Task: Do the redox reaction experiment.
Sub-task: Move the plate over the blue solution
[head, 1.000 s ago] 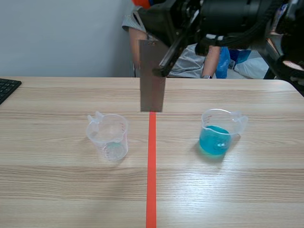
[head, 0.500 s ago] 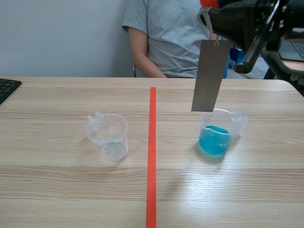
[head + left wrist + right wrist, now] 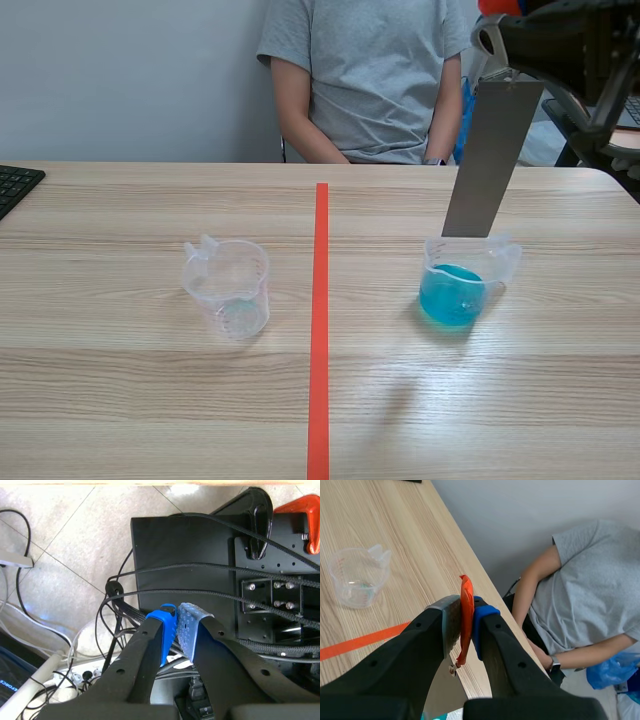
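Grey metal strip (image 3: 492, 160) hangs tilted, lower edge just over rim of blue beaker (image 3: 460, 288), clear of liquid. Top of strip carries orange tab (image 3: 465, 611), pinched tight in right gripper (image 3: 465, 607), high over table's (image 3: 150, 400) right side. Clear beaker (image 3: 230, 286) stands left of tape line (image 3: 319, 330), well apart from blue beaker. Left gripper (image 3: 177, 626) closed on nothing, pads touching, off table over floor cables (image 3: 112, 587). Person (image 3: 365, 80) sits across table. Keyboard (image 3: 15, 185) at left edge.
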`<state>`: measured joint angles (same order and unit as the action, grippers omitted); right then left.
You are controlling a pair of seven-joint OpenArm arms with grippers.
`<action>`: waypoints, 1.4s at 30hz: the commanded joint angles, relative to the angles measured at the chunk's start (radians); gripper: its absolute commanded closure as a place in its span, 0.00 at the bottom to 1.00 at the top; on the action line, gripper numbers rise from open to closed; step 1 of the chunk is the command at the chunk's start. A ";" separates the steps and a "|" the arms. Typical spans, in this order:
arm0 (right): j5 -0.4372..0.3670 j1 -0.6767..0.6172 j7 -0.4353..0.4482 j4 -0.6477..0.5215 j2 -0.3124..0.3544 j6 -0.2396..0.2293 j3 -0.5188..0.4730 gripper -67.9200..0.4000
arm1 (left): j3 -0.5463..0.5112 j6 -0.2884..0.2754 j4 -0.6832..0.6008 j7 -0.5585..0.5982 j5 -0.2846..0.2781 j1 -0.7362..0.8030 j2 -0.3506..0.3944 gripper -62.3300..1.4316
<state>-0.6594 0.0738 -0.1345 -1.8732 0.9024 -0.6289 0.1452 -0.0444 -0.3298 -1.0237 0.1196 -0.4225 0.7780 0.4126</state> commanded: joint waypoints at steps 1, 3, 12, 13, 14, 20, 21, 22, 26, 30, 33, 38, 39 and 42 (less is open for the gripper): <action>-0.007 0.021 0.026 0.026 0.012 0.006 -0.014 0.98 | -0.009 -0.002 -0.016 0.002 -0.005 0.003 0.007 0.90; -0.007 0.024 0.053 0.055 0.012 0.002 -0.014 0.98 | -0.012 -0.002 -0.018 0.004 -0.013 0.008 0.018 0.90; -0.006 0.040 0.143 0.159 0.011 -0.019 -0.014 0.98 | -0.060 -0.040 -0.123 0.111 -0.053 0.143 0.109 0.90; -0.007 0.043 0.156 0.170 0.011 -0.024 -0.014 0.98 | -0.070 -0.049 -0.145 0.130 -0.053 0.163 0.121 0.90; -0.006 0.046 0.167 0.180 0.011 -0.024 -0.014 0.98 | -0.082 -0.060 -0.167 0.148 -0.054 0.182 0.132 0.90; -0.001 0.066 0.187 0.211 0.002 -0.038 -0.014 0.98 | -0.138 -0.115 -0.306 0.203 -0.053 0.249 0.202 0.90; 0.000 0.072 0.186 0.213 0.000 -0.039 -0.014 0.98 | -0.142 -0.124 -0.330 0.205 -0.053 0.250 0.216 0.90; 0.000 0.076 0.187 0.215 0.000 -0.039 -0.014 0.98 | -0.143 -0.135 -0.354 0.205 -0.053 0.249 0.232 0.90; -0.001 0.088 0.187 0.215 0.000 -0.050 -0.012 0.98 | -0.143 -0.140 -0.474 0.206 -0.053 0.245 0.299 0.90; 0.000 0.093 0.186 0.215 -0.004 -0.052 -0.010 0.98 | -0.142 -0.174 -0.580 0.200 -0.053 0.190 0.369 0.90; 0.000 0.093 0.185 0.215 -0.018 -0.053 -0.010 0.98 | -0.140 -0.226 -0.627 0.197 -0.053 0.105 0.418 0.90; 0.000 0.093 0.182 0.215 -0.030 -0.054 -0.008 0.98 | -0.048 -0.303 -0.647 0.197 -0.053 -0.123 0.480 0.90; 0.000 0.093 0.181 0.215 -0.030 -0.054 -0.008 0.98 | -0.011 -0.303 -0.647 0.195 -0.053 -0.174 0.484 0.90; 0.000 0.093 0.182 0.215 -0.030 -0.054 -0.008 0.98 | 0.123 -0.301 -0.647 0.150 -0.048 -0.335 0.482 0.90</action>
<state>-0.6476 0.1406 0.0360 -1.6531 0.8589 -0.6888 0.1452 0.0544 -0.6292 -1.6688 0.2699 -0.4690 0.4625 0.9081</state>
